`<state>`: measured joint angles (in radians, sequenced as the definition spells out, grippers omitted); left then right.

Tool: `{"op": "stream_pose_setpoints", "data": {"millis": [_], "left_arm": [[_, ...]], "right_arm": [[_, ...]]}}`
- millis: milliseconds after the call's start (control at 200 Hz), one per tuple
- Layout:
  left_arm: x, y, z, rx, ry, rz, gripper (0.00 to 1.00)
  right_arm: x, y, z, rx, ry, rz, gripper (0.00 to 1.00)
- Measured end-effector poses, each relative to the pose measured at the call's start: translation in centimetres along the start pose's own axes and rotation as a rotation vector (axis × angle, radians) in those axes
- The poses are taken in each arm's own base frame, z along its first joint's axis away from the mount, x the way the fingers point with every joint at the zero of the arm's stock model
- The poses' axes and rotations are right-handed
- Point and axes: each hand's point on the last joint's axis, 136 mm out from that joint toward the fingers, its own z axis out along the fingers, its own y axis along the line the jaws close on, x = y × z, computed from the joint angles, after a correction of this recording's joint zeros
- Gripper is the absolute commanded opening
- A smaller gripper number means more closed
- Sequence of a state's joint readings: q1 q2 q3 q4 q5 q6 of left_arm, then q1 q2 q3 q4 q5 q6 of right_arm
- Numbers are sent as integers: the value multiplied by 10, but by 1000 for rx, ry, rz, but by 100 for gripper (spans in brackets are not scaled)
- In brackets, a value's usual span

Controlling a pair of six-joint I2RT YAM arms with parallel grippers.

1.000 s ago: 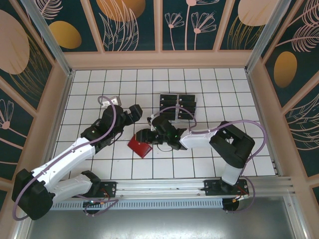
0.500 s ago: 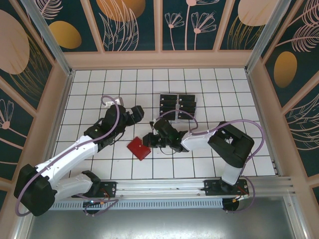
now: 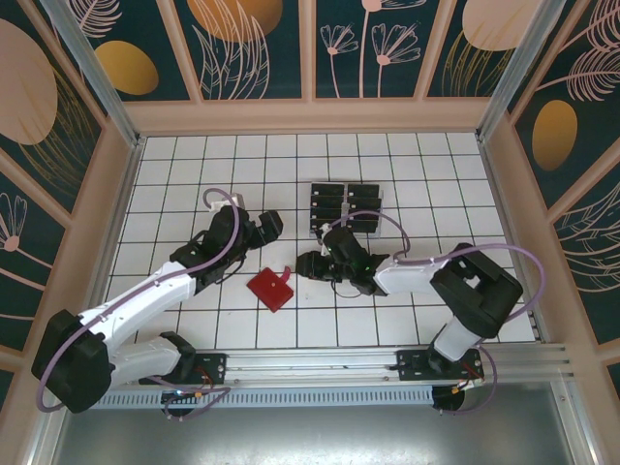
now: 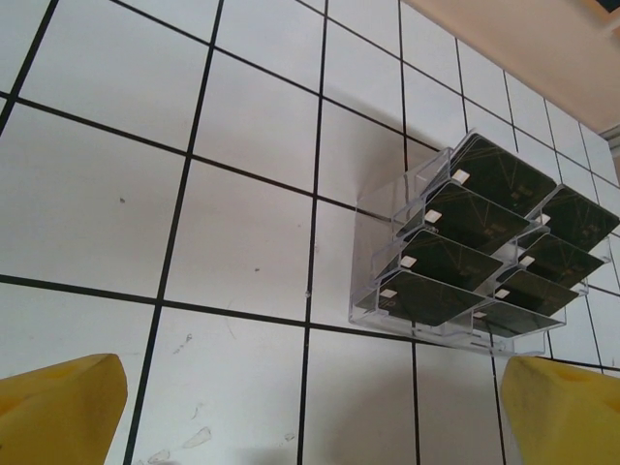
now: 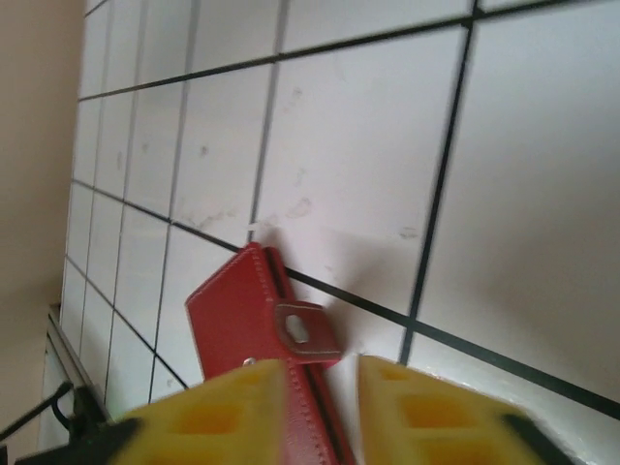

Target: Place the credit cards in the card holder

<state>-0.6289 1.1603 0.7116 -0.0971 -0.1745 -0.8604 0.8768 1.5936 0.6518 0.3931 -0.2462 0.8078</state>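
Looking down from the top external view: the card holder [image 3: 271, 289] is lying closed on the white tiled surface [image 3: 194, 165], in front of and between the two arms. The right gripper [image 3: 306, 263] is hovering just beside its tab side. The left gripper [image 3: 272, 224] is sitting farther back, pointing toward the clear tray [image 3: 381, 215]. The credit cards [image 3: 346, 206] are all sitting in that tray, well apart from the holder.

Left wrist view: the yellow fingers [image 4: 58, 412] are standing wide apart with nothing between them, so this gripper is released. It is facing the tray wall [image 4: 373, 242], where the cards [image 4: 455, 262] are resting in tiered slots.

Right wrist view: the holder [image 5: 237, 315] is lying flat with its tab clasp [image 5: 302, 334] sticking out toward the camera. The fingers [image 5: 218, 421] are showing a narrow gap over the holder's near edge. They are apparently not clamping it.

Judgement: the opening step is in hand and no card is loaded yet. The next move is calling for the right gripper to catch the clasp and lift the flap, while the left is staying clear of the tray.
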Motion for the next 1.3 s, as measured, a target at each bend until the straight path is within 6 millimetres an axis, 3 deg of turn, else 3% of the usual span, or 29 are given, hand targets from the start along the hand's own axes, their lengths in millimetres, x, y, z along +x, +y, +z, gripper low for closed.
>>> {"op": "stream_pose_setpoints", "data": {"millis": [55, 210, 591, 691, 846, 946, 1036, 1161, 1301], "left_arm": [[2, 1, 2, -2, 7, 1, 99], [5, 3, 5, -7, 18, 3, 99], [7, 4, 8, -13, 21, 4, 99], [7, 4, 8, -15, 22, 4, 99], [9, 5, 10, -21, 28, 5, 98], [11, 7, 12, -27, 34, 7, 99], [12, 8, 13, -31, 39, 8, 99], [17, 11, 19, -43, 56, 12, 98], [31, 16, 30, -60, 110, 26, 98]], "right_arm": [[-3, 3, -3, -4, -12, -17, 49], [-6, 4, -2, 22, -8, -52, 51], [9, -2, 30, 70, 66, -101, 46], [9, -2, 36, 73, 71, -111, 38], [5, -3, 41, 83, 68, -125, 4], [2, -6, 40, 89, 63, -118, 0], [-1, -16, 31, 102, 47, -102, 0], [-8, -34, 1, 126, 0, -68, 0], [-24, -36, -30, 122, -81, -48, 0]]}}
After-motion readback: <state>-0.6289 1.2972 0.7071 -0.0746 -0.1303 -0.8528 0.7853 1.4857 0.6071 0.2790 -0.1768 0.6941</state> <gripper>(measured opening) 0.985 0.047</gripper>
